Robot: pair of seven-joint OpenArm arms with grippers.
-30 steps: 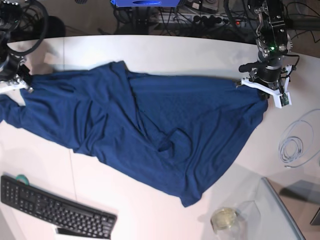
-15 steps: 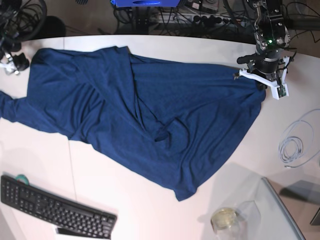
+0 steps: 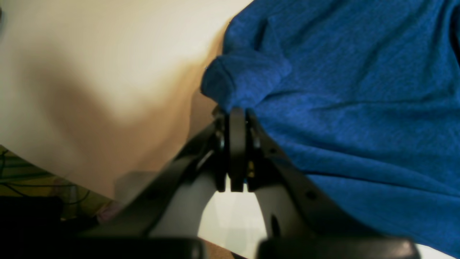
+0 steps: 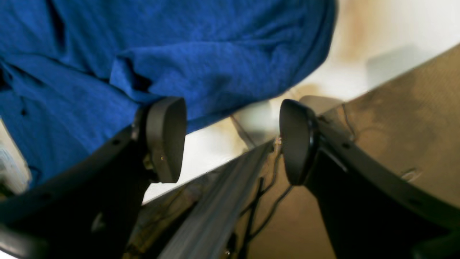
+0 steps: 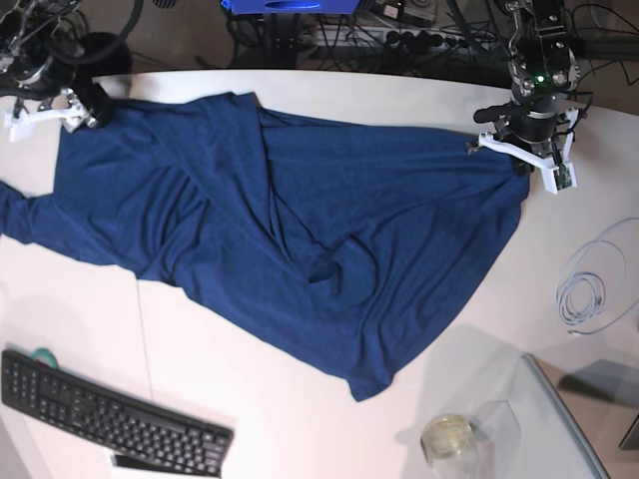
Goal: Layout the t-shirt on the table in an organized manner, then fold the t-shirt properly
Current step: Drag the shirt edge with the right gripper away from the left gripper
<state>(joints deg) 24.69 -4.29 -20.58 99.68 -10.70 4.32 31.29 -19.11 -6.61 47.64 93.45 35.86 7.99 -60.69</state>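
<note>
Gripping, R side: right gripper (image 4: 230,140) is being held w/ jaws apart, nothing between the pads; it is hanging at the far-left table (image 5: 329,100) edge, just beside the shirt's corner.
Shirt pos: t-shirt (image 5: 290,230) is being spread across the table's middle, still creased, one fold running diagonally.
Gripping, L side: left gripper (image 3: 237,118) is being kept clamped on a bunched corner of cloth, far right.
Risk: cloth is likely being dragged askew if only one corner is pulled; the free left corner may be missed at the edge.
Risk 2: keyboard (image 5: 110,414), cable coil (image 5: 589,289), glass jar (image 5: 449,436) are sitting near the hem, could be snagged.
Count: 1 shirt, 2 grippers, 1 keyboard, 1 cable coil, 1 jar.
</note>
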